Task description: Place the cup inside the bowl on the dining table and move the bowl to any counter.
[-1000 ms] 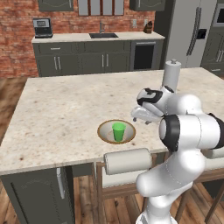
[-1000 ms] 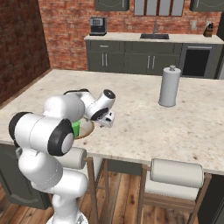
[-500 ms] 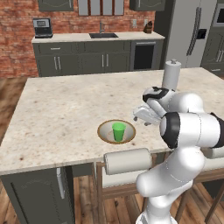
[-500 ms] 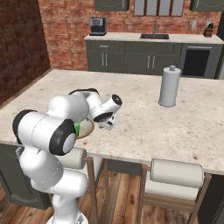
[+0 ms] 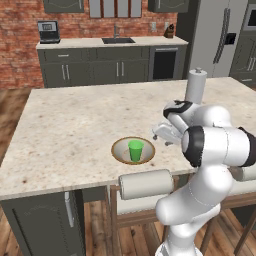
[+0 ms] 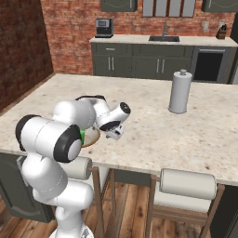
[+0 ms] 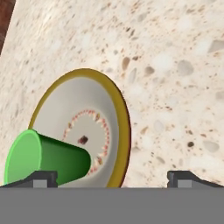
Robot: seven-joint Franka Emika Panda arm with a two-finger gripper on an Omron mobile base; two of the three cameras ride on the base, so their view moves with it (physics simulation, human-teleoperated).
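Bowl point(image 5: 132, 150) with the cup point(image 5: 135, 150) standing upright inside it sits on the dining table point(image 5: 70, 130) just to the left of my gripper point(image 5: 164, 133), whose jaws hang spread and empty beside its near rim.

Green cup point(image 5: 135, 150) — tan-rimmed bowl point(image 5: 121, 153) (speckled table point(image 5: 65, 130))
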